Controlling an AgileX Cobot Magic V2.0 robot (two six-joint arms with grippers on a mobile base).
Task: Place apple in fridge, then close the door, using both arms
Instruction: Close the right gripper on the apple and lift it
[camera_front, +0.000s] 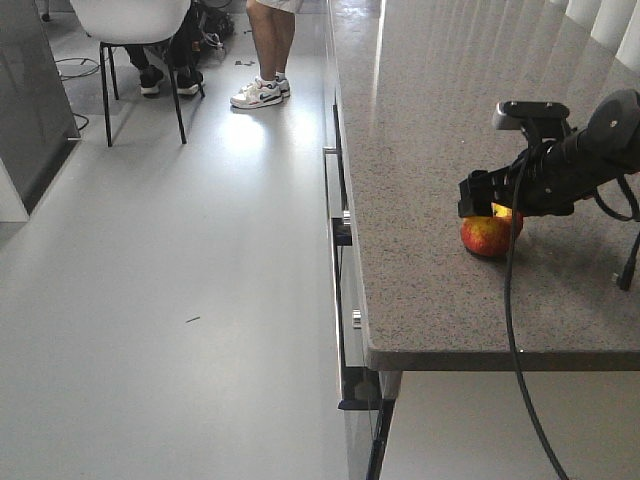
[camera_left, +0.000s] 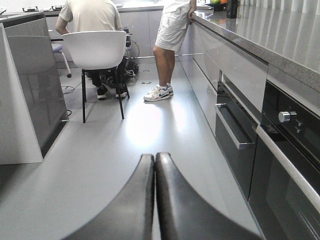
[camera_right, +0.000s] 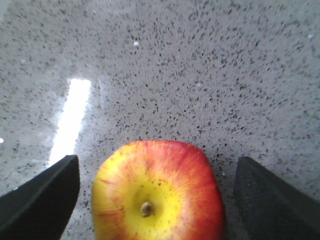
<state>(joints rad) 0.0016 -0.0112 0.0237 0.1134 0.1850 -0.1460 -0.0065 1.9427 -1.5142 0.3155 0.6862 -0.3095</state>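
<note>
While the apple (camera_front: 488, 238) sat on the speckled grey countertop (camera_front: 450, 120) at about four o'clock in the exterior front-facing view, close to the counter's near edge, the right gripper (camera_front: 492, 203) hung directly over it, its black body covering the fruit's top. From that angle I could not tell whether the fingers touched the fruit. A white chair (camera_front: 130, 18) stood at eleven o'clock on the pale floor (camera_front: 180, 300), and a standing person's legs and white sneakers (camera_front: 261, 92) showed at twelve o'clock. Seen from the left wrist-mounted camera, the left gripper (camera_left: 154, 159) had its two black fingers (camera_left: 172, 200) pressed together at six o'clock, pinching nothing and pointing down the aisle; a seated person (camera_left: 92, 15) on the white chair was at eleven o'clock, the standing person (camera_left: 172, 30) at twelve, and a dark oven front with a silver knob (camera_left: 285, 116) at three o'clock. From the right wrist-mounted camera, the apple lay stem end up at six o'clock on the countertop, between the right gripper's fingers (camera_right: 45, 200), which were spread wide at seven and five o'clock with a strip of counter visible on each side of the fruit.
</note>
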